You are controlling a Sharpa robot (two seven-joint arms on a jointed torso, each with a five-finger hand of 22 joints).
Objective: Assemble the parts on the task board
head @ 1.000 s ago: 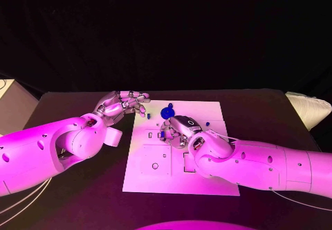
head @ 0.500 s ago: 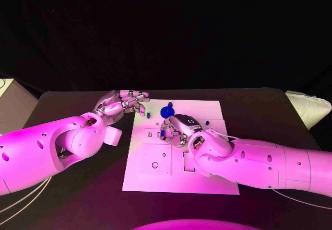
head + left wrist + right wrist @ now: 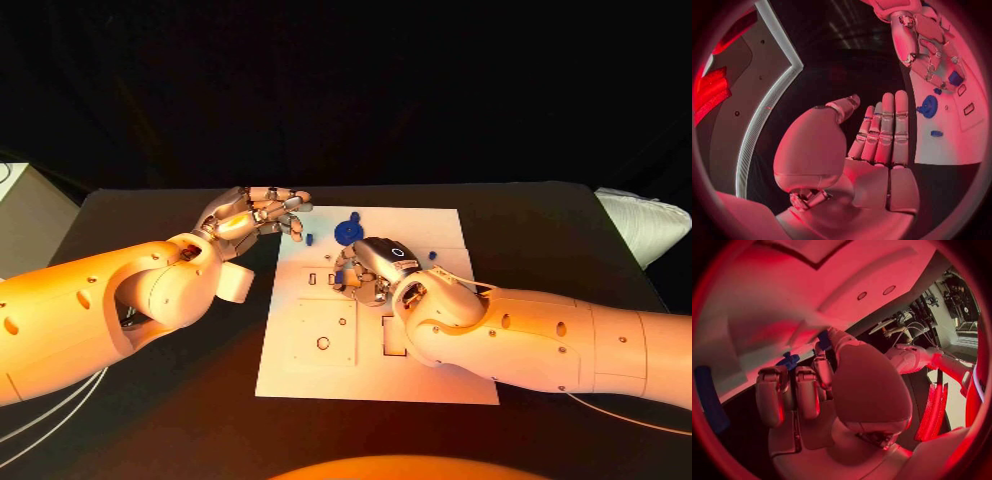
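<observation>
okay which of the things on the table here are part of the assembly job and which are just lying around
Job:
task board
blue round part, lying on the board
small blue part near the right hand
right hand, over the board
left hand, at the board's far left corner

Lying about:
white object at the table's right edge

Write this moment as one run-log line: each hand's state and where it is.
left hand: holds nothing, beside task board | right hand: over board, pinching small blue part | blue disc: on board
</observation>
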